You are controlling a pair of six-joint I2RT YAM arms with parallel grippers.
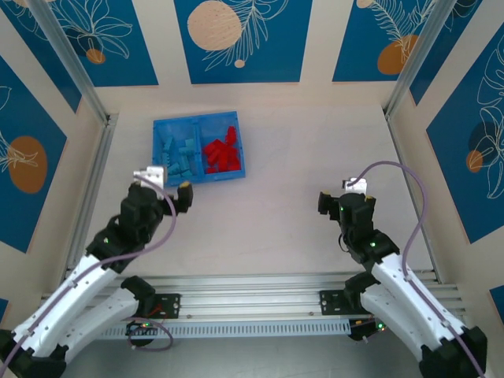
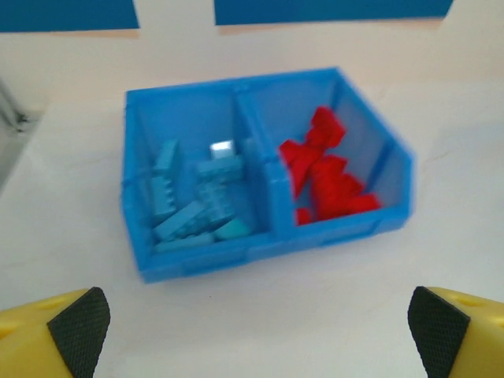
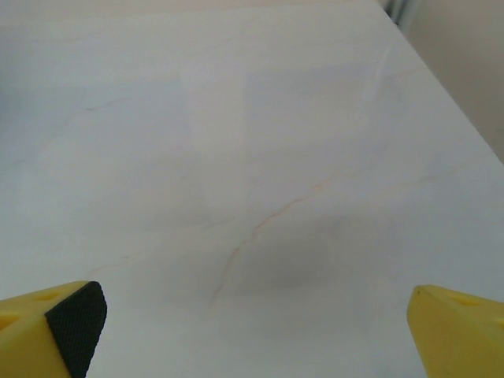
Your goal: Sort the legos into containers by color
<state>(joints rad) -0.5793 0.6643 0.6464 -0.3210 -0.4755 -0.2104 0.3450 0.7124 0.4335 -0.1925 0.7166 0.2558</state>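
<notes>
Left gripper and right gripper are gaping wide, empty, seemingly because tray beyond left fingers is holding teal legos and red legos apart.

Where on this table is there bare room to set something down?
Bare table runs from the tray rightward to the right gripper and the right wall. Crowded: the tray, light blue bricks left, red bricks right, left gripper just before it.

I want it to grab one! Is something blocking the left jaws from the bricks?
Only the near wall of the tray stands between the open left jaws and the bricks; the table before it looks bare.
</notes>
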